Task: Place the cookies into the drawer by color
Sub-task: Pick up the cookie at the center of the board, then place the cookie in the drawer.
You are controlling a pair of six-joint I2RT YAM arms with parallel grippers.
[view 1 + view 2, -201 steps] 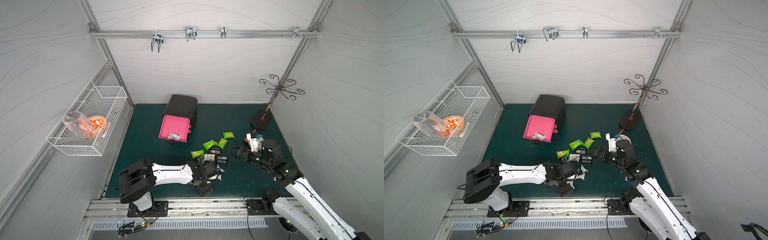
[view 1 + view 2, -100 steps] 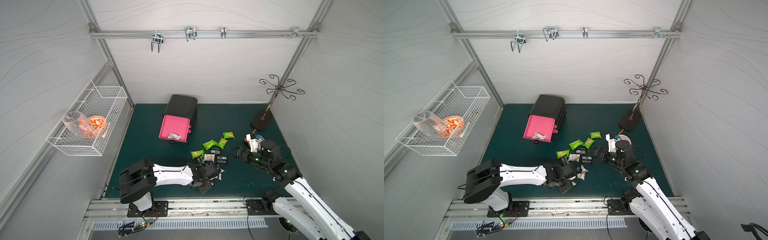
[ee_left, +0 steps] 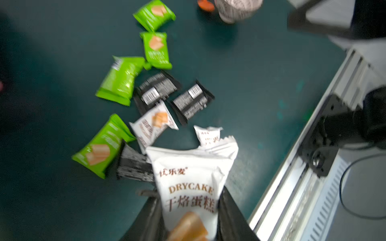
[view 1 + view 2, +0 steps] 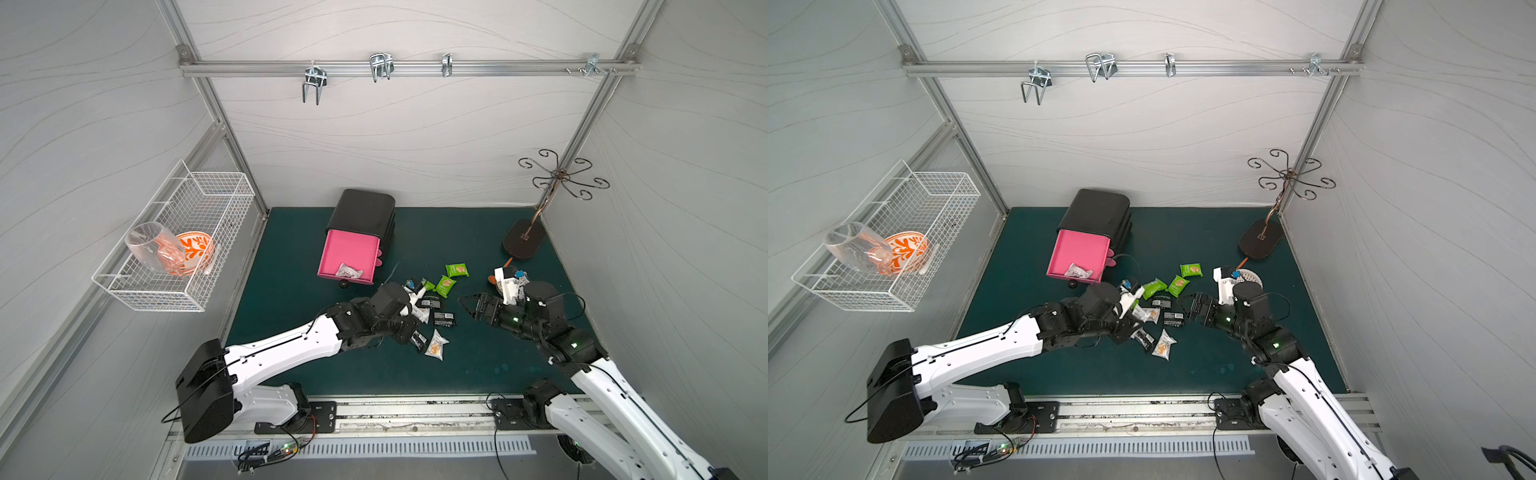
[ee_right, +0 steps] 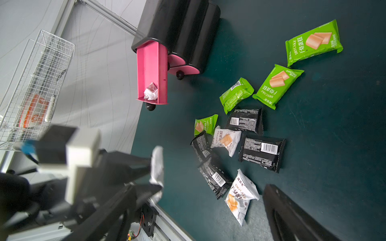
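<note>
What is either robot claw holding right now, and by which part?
The left gripper pinches a white cookie packet by its biscuit-picture end; the rest sticks out free. The right gripper is open, holding nothing.

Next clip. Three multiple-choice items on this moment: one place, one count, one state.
1. The stored white cookies lie: A in the open top drawer; B in the wire basket; C on the stand's base.
2. Green packets on the mat: A two; B four; C six.
3. Left gripper: A open, empty; B shut on a white DRYCAKE packet; C shut on a black packet.
A: they show inside the pink tray. B: both wrist views show four. B: the jaws pinch it.
</note>
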